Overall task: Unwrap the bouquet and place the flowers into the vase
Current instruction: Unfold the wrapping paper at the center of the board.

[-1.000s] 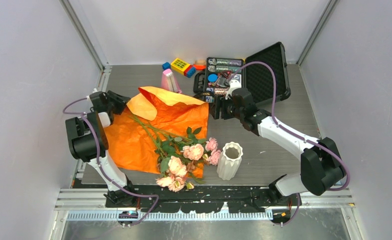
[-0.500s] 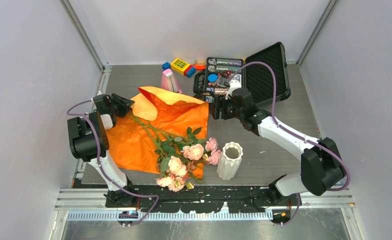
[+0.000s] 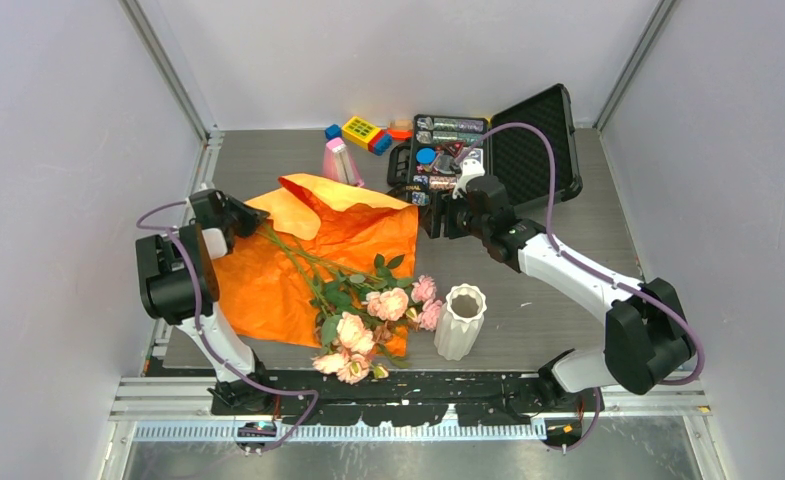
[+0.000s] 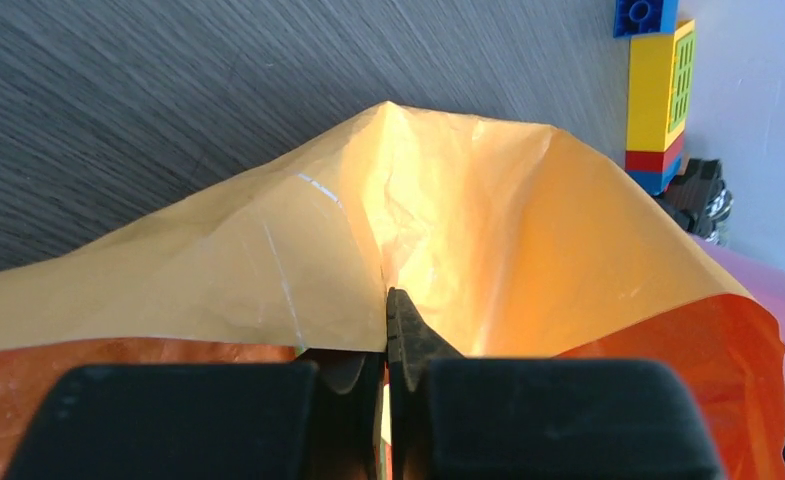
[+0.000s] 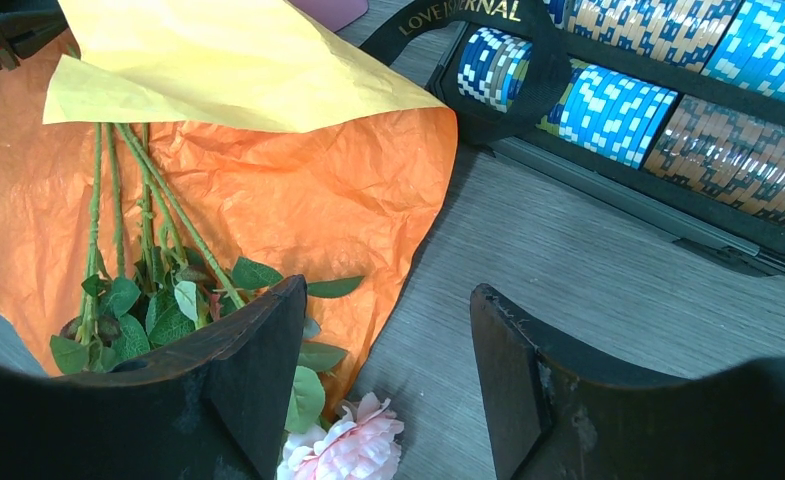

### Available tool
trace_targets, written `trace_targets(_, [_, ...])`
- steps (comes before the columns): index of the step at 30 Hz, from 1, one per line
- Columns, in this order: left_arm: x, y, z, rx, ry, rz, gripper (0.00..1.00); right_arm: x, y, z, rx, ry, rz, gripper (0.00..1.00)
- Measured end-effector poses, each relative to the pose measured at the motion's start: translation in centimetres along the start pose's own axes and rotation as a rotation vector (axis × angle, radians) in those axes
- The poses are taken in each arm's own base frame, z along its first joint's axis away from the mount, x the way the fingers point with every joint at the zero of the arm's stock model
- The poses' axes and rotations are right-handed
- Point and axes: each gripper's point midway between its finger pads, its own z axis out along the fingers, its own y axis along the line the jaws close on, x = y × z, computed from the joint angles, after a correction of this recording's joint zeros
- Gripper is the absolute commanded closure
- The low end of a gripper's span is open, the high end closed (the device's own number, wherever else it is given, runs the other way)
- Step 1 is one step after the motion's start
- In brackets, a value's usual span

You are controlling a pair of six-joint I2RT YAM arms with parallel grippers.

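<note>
left tool point(image 4: 387, 312) is clamped on a fold of the orange paper point(image 3: 363, 235), which looks thin and tear-prone; right tool point(image 5: 388, 380) stands apart. the flowers point(image 3: 373, 305) lie on the paper near the vase point(image 3: 460, 322); they look light and floppy, best gripped by the stems.

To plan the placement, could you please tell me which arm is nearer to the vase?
Right. The right arm is behind the vase; the left arm, jaws pinching orange paper, is far left.

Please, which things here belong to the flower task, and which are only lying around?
For the job: flowers; orange paper, pinched by the left end effector; white vase.
Lying about: pink metronome-shaped object; toy bricks; black case of poker chips.
</note>
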Motion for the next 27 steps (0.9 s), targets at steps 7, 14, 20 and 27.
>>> trace_targets(7, [-1.1,-2.0,-1.2,0.035,-0.027,-0.023,1.00,-0.3,0.1,-0.5,-0.003,-0.009,-0.001,0.34])
trace_targets(14, [-2.4,-3.0,-1.4,0.066,-0.066,-0.148,1.00,-0.3,0.1,-0.6,-0.002,-0.007,0.000,0.34])
trace_targets(20, [-3.9,-1.8,-1.2,0.079,-0.138,-0.275,1.00,-0.4,0.0,-0.7,0.008,-0.001,0.000,0.34])
trace_targets(27, [-4.4,0.9,-1.0,0.031,-0.205,-0.380,1.00,-0.2,-0.3,-0.8,0.025,0.009,-0.004,0.35])
